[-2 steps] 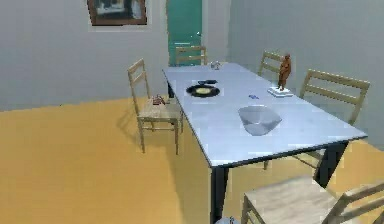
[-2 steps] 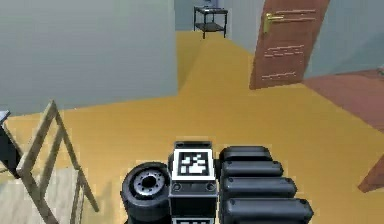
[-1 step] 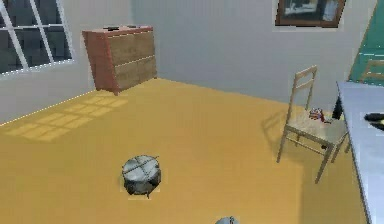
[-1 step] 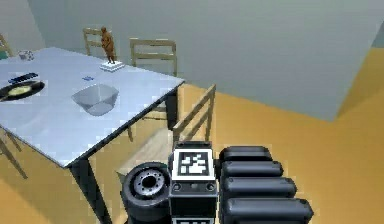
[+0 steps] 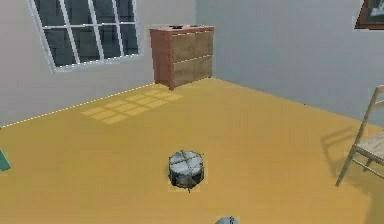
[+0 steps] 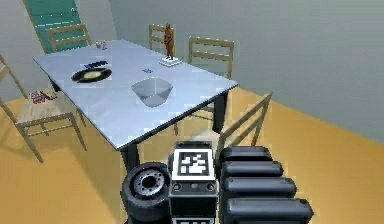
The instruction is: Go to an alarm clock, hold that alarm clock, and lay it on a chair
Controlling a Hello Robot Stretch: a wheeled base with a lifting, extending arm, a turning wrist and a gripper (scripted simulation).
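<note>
Forward view: round grey object (image 5: pixel 186 168), clock-like but can't confirm it's the alarm clock, lies on the yellow floor (image 5: pixel 110 150), near, about centre. Wooden chair (image 5: pixel 368 140) at the right edge, well apart from it. Dresser (image 5: pixel 182 55) far, against the wall, right of the window (image 5: pixel 85 30).

Arm side view: arm (image 6: pixel 255 185) at the bottom edge. End effector (image 6: pixel 148 190) is a dark lump left of the white marker (image 6: pixel 192 165). Fingers not resolvable, so can't tell its opening or whether it holds anything. Table (image 6: pixel 120 115) beyond carries a bowl (image 6: pixel 152 90), dark plate (image 6: pixel 90 73) and statuette (image 6: pixel 170 45). Table-side chair (image 6: pixel 245 118) stands at its near right corner.
</note>
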